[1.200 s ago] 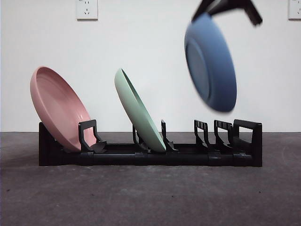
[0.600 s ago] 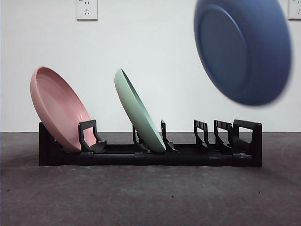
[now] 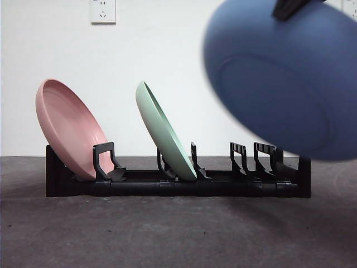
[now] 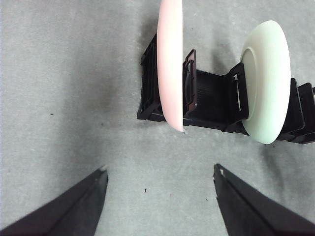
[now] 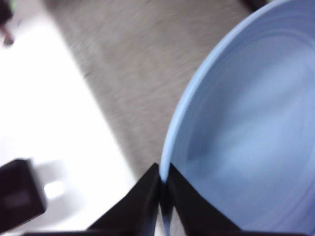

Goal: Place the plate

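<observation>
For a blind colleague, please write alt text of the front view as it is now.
A blue plate, held at its upper rim by the right gripper, hangs large above the right end of a black dish rack. The rack holds a pink plate at its left end and a green plate near the middle, both leaning left.

We face a plain white wall (image 3: 167, 72) with an even, soft light on it. A white socket plate (image 3: 103, 10) sits high on that wall. Below the socket, the wall meets a dark grey, speckled worktop (image 3: 139, 229) along a straight horizontal line.
</observation>
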You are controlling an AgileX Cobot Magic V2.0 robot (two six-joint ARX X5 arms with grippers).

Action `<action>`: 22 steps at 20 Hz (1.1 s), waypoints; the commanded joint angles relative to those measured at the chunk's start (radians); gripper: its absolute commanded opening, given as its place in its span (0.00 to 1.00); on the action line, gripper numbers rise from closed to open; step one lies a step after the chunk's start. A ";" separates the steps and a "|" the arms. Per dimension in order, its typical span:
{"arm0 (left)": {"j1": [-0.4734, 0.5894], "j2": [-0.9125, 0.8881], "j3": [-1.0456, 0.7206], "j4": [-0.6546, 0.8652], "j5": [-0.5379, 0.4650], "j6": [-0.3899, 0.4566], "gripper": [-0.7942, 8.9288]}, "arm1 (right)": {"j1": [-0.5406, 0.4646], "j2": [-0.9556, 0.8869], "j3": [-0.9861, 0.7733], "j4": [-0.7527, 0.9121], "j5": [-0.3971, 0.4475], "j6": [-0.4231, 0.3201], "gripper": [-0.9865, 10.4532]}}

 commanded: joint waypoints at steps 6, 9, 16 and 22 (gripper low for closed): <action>0.000 0.006 0.020 0.008 0.001 0.008 0.44 | 0.203 0.288 0.003 0.173 0.120 0.036 0.09; 0.000 0.006 0.020 0.008 0.001 0.008 0.44 | 0.205 0.400 0.003 0.220 0.199 0.015 0.09; 0.000 0.006 0.020 0.008 0.001 0.013 0.44 | 0.206 0.561 0.003 0.341 0.215 -0.018 0.09; 0.000 0.006 0.020 0.008 0.001 0.012 0.44 | 0.208 0.577 0.003 0.391 0.201 -0.018 0.17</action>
